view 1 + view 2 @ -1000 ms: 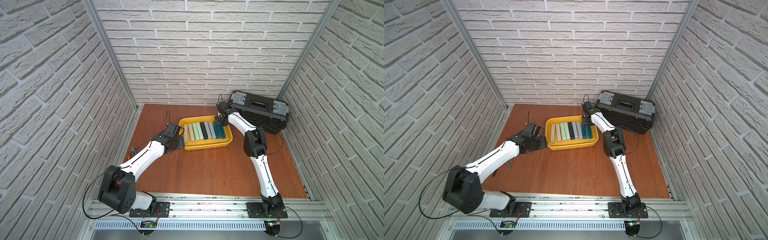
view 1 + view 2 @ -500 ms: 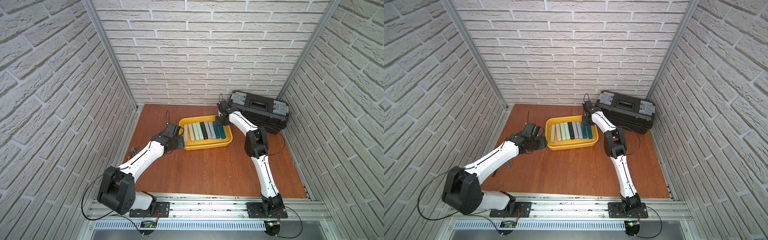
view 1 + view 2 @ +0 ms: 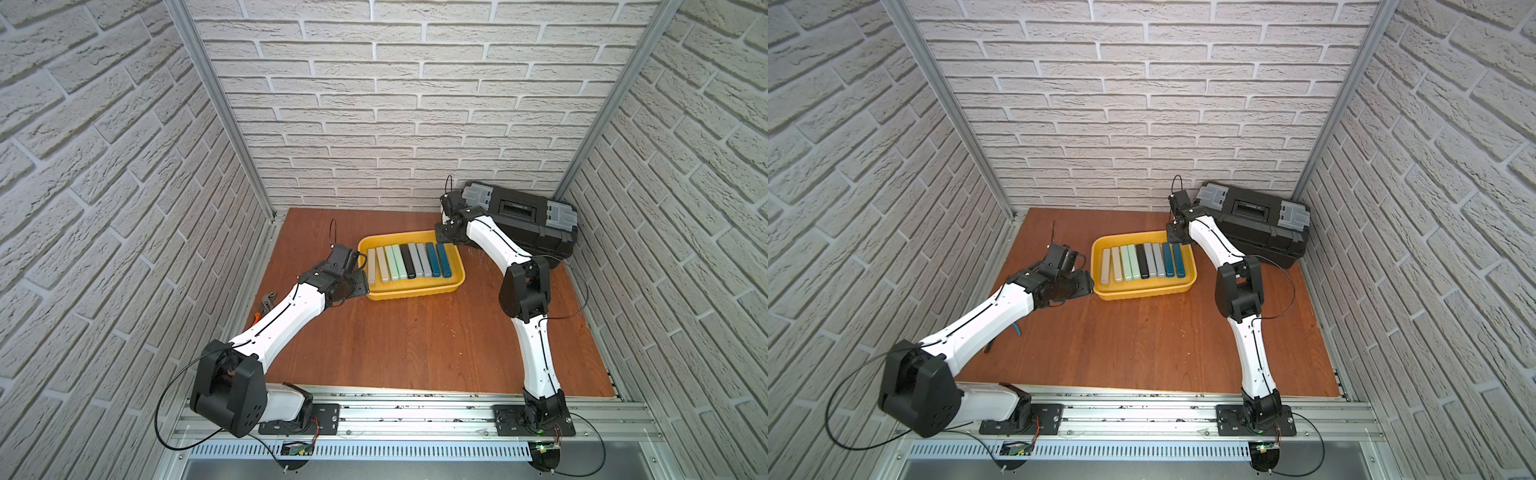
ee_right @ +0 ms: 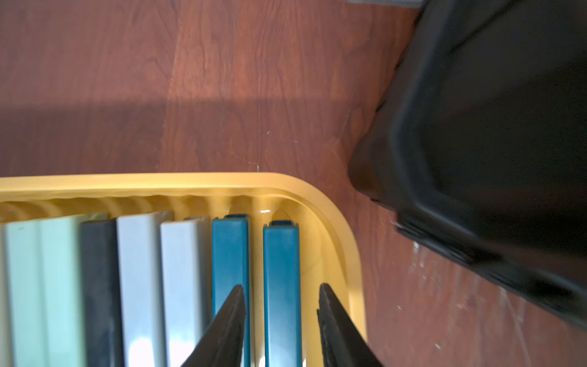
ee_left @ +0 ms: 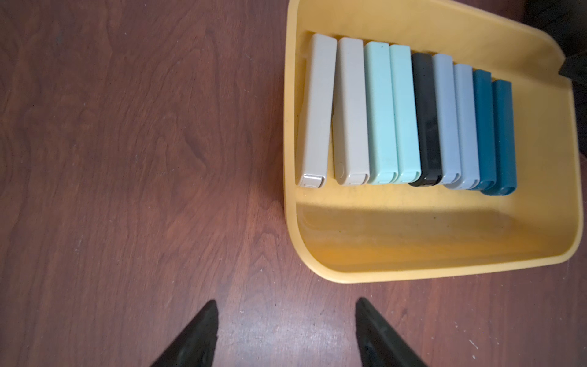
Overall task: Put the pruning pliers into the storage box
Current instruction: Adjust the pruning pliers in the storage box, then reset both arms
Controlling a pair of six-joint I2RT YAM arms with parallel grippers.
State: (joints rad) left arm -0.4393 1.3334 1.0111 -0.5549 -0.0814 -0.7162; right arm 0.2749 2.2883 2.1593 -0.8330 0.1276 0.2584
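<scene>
- Yellow plastic storage box, a shallow tub with rounded corners and a rolled rim, sits on the reddish-brown wooden table, toward 12 o'clock from the table's middle.
- All nine slim rectangular pruning pliers lie flat inside it, side by side in one row: two beige, two mint green, one black, two grey, two teal, running from the 9 o'clock side to the 3 o'clock side.
- The right gripper hangs over the box's 1 o'clock corner. Its black fingers are raised clear above the outermost teal bar, so it grips nothing.
- The left gripper is just outside the box at 9 o'clock, well above bare wood, its fingers spread wide and empty.
- A big black plastic toolbox with grey latches stands at 2 o'clock, close to the box's corner.
</scene>
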